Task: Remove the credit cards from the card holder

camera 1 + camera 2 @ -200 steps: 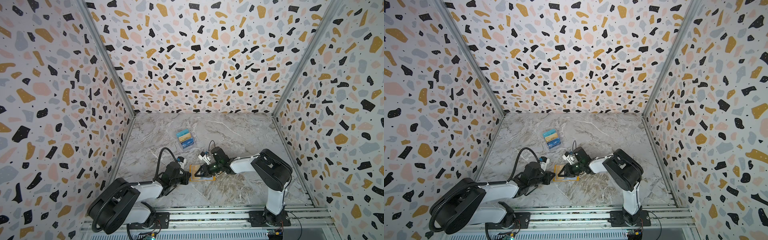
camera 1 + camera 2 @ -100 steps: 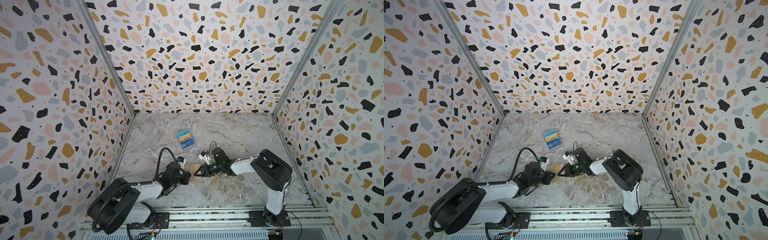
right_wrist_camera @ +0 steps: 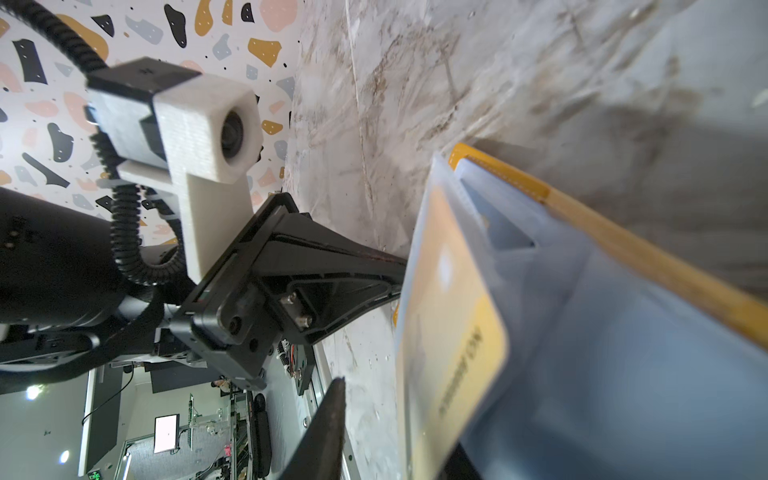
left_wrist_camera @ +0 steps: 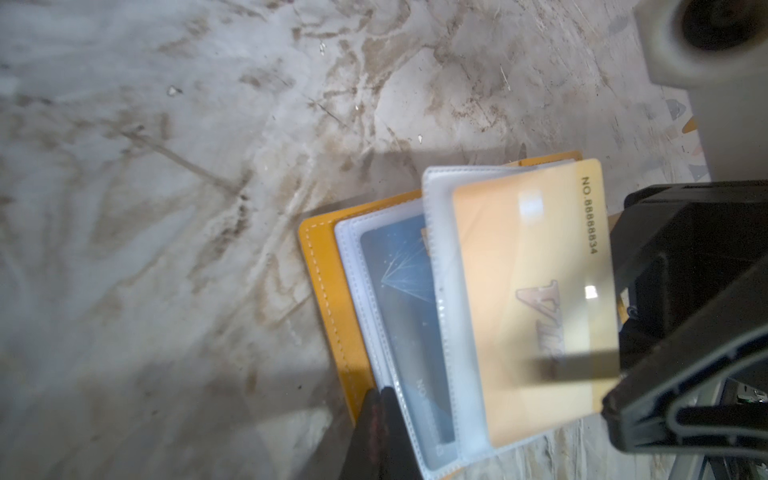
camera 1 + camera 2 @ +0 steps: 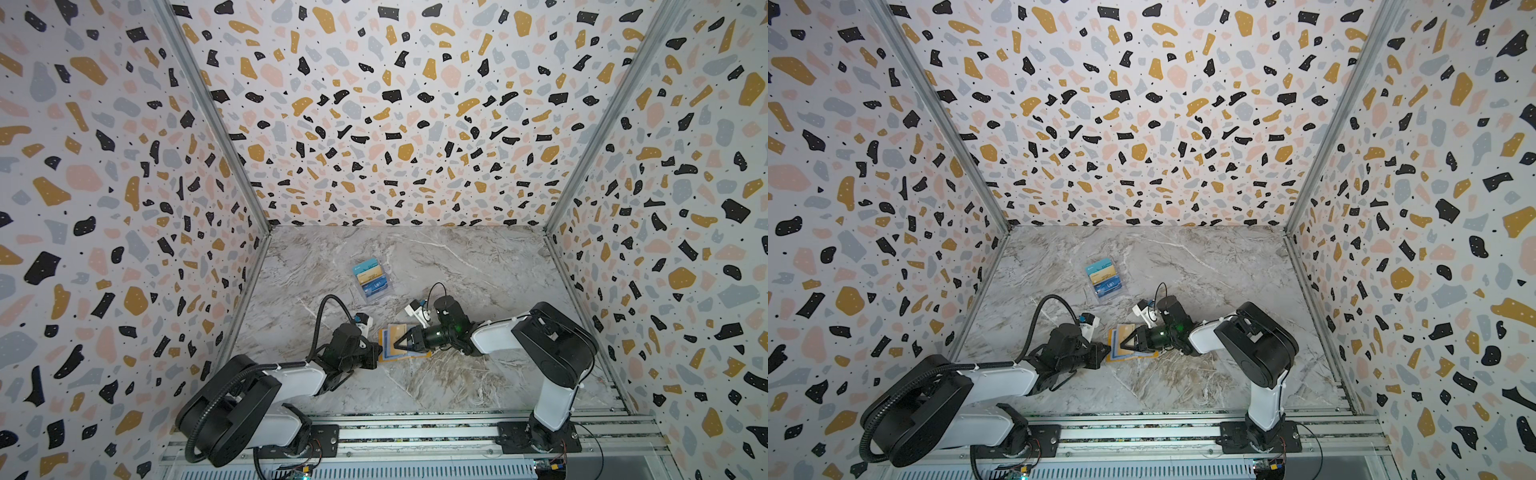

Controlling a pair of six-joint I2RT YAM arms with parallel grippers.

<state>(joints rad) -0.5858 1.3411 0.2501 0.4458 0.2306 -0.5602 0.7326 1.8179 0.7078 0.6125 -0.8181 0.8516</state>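
The mustard-yellow card holder (image 5: 420,356) (image 5: 1148,355) lies open on the marble table between both arms in both top views. Its clear sleeves fan out in the left wrist view. One sleeve (image 4: 442,257) carries a gold credit card (image 4: 532,266) and a lower sleeve a blue card (image 4: 401,307). My left gripper (image 4: 384,399) (image 5: 379,349) is shut, its tip resting on the holder's stitched edge (image 4: 328,291). My right gripper (image 3: 399,419) (image 5: 397,344) is open and straddles the raised gold card (image 3: 449,332). A gap shows between one of its fingers (image 3: 328,415) and the card.
A clear tiered plastic box (image 5: 372,277) (image 5: 1105,278) with several cards stands farther back on the table. Terrazzo-patterned walls close the left, right and back sides. An aluminium rail (image 5: 415,436) with both arm bases runs along the front edge.
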